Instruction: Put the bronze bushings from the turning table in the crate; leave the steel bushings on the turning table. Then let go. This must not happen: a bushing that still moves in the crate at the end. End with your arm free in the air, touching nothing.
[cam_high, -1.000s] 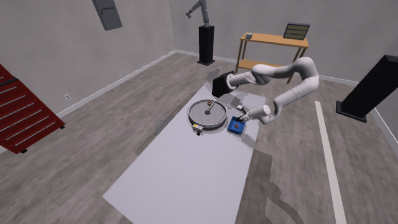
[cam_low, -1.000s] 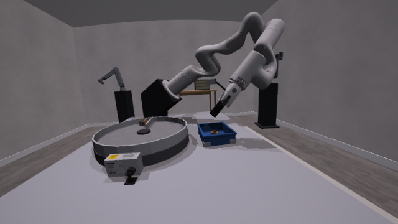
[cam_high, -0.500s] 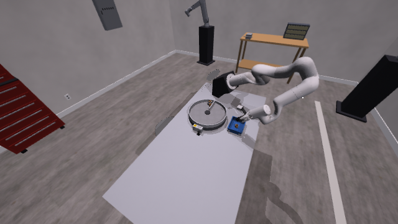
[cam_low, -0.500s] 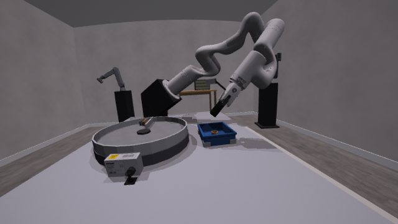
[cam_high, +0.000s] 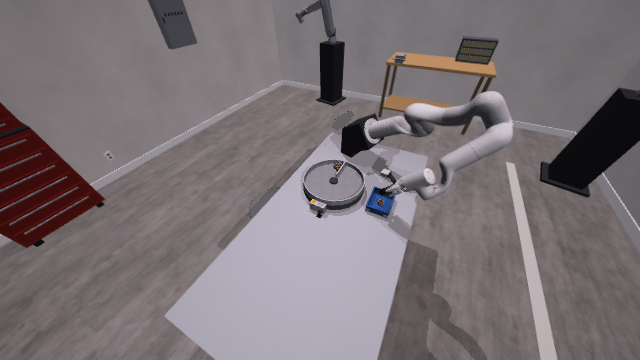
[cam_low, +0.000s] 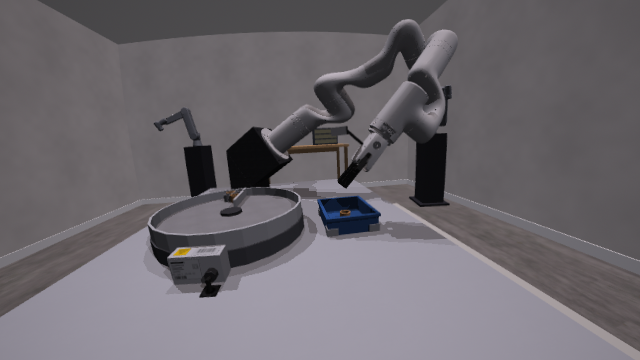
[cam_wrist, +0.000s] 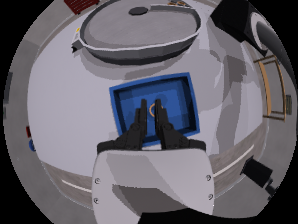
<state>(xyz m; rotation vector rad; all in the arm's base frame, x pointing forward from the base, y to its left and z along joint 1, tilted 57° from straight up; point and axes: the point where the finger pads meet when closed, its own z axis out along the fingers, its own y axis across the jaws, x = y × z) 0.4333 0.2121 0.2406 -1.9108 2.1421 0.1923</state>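
The blue crate (cam_high: 380, 197) stands on the table just right of the round grey turning table (cam_high: 333, 183). One bronze bushing (cam_low: 344, 212) lies on the crate floor; it also shows in the wrist view (cam_wrist: 157, 107). My gripper (cam_low: 346, 181) hangs tilted above the crate (cam_low: 348, 217), well clear of its rim. Its fingers stand a little apart with nothing between them. A small cluster of bushings (cam_low: 231, 195) sits at the far edge of the turning table (cam_low: 226, 220), beside a radial bar; at this size I cannot tell bronze from steel.
A grey control box (cam_low: 198, 264) with a yellow label stands at the turning table's near side. My arm's black base block (cam_low: 252, 157) stands behind the turning table. The table's right edge runs close beside the crate.
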